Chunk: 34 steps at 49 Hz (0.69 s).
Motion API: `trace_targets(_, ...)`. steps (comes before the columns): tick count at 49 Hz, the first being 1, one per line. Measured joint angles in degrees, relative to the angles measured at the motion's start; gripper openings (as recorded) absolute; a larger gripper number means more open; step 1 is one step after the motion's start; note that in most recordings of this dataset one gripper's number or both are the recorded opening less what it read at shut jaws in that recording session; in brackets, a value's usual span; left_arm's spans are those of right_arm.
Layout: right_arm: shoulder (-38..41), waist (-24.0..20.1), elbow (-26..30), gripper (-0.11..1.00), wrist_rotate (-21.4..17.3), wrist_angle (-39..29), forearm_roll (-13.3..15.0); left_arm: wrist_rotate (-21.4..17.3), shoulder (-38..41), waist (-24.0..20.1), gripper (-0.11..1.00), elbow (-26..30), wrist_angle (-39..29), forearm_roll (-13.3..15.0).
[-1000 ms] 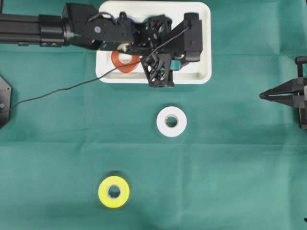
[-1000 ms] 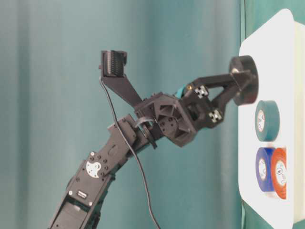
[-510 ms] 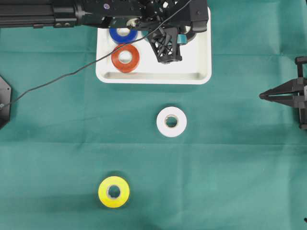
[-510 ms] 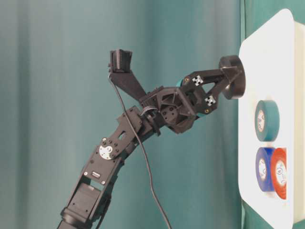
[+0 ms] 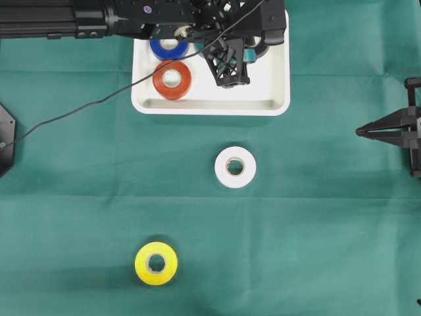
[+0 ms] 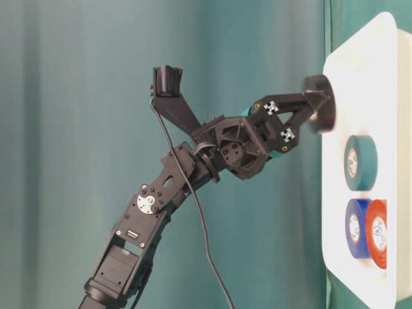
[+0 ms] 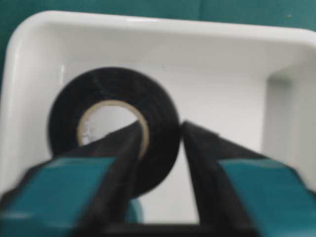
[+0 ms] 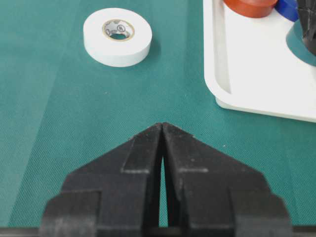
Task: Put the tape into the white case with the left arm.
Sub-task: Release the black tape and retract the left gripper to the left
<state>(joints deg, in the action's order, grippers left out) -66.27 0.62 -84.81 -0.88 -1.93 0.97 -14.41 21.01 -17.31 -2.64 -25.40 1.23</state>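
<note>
- In the overhead view, the left arm [image 5: 131, 16] is covering the far part of the white case [image 5: 276, 99], hiding the black tape roll [image 7: 116, 126] and most of the blue roll [image 5: 168, 47].
- The teal roll [image 6: 359, 163] in the case is showing in that overhead view only as a sliver.
- In the left wrist view, the left tool [image 7: 158, 148] is appearing blurred, and its fingers are hiding the lower part of the black roll; whether they are touching it cannot be told.
- The right tool [image 5: 360, 131] is being cut off by the overhead picture's right edge.
- In the right wrist view, the orange roll [image 8: 249, 6] is being cropped by the top edge.
</note>
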Motion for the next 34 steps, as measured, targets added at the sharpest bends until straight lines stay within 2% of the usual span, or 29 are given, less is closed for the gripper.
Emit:
trace_targets(4,0.0,0.0,0.0,-0.1,0.0,0.0,0.0,0.0,-0.09,-0.09,0.79,0.0,-0.09,0.0)
trace_targets(7,0.0,0.0,0.0,-0.1,0.0,0.09,-0.09,0.0,-0.09,-0.09,0.9,0.0,-0.09,0.0)
trace_targets(11,0.0,0.0,0.0,-0.1,0.0,0.09,0.0,0.09,0.0,-0.09,0.86,0.0,0.0,0.0)
trace_targets(21,0.0,0.0,0.0,-0.1,0.0,0.09,0.0,0.35,-0.62,-0.09,0.87,-1.14,-0.18,0.0)
trace_targets(26,0.0,-0.09,0.0,-0.1,0.0,0.09,0.0,0.44,-2.81,-0.09,0.87,-3.87,-0.53,0.0)
trace_targets(34,0.09,0.0,0.0,-0.1,0.0,0.09,0.0,1.49,-10.55,0.0,0.87,-11.69,-0.18,-0.09)
